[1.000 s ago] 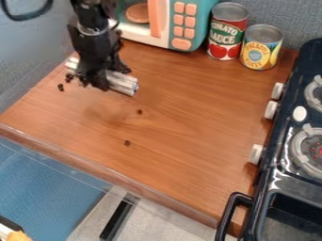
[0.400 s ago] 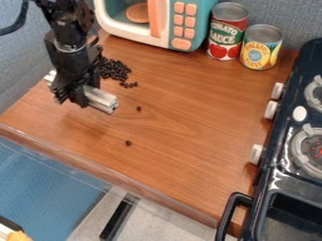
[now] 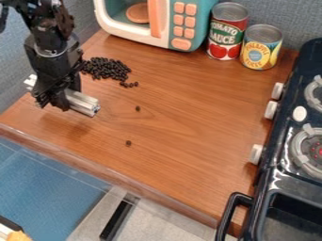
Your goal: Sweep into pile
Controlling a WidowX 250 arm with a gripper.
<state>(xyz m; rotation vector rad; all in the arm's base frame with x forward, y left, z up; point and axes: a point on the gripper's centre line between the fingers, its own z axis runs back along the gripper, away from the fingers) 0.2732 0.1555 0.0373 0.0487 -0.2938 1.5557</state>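
Observation:
At the left of the wooden counter, the black gripper [image 3: 53, 102] is shut on a silver metal bar [image 3: 82, 103], which sticks out on both sides of it. The bar appears held a little above the surface. Behind and to the right of the gripper lies a pile of small dark beans [image 3: 106, 68], with a few strays [image 3: 129, 84] at its right edge. One single bean [image 3: 138, 108] rests right of the bar, and another bean [image 3: 128, 143] sits nearer the counter's front edge.
A toy microwave [image 3: 181, 28] stands at the back, beside a red tomato can [image 3: 227, 32] and a yellow pineapple can [image 3: 261, 47]. The black toy stove [image 3: 283, 155] lines the right side. The counter's front edge [image 3: 113, 176] runs diagonally across the lower left.
The gripper and bar have moved left and toward the front, away from the beans. The pile, earlier hidden behind them, has come into sight.

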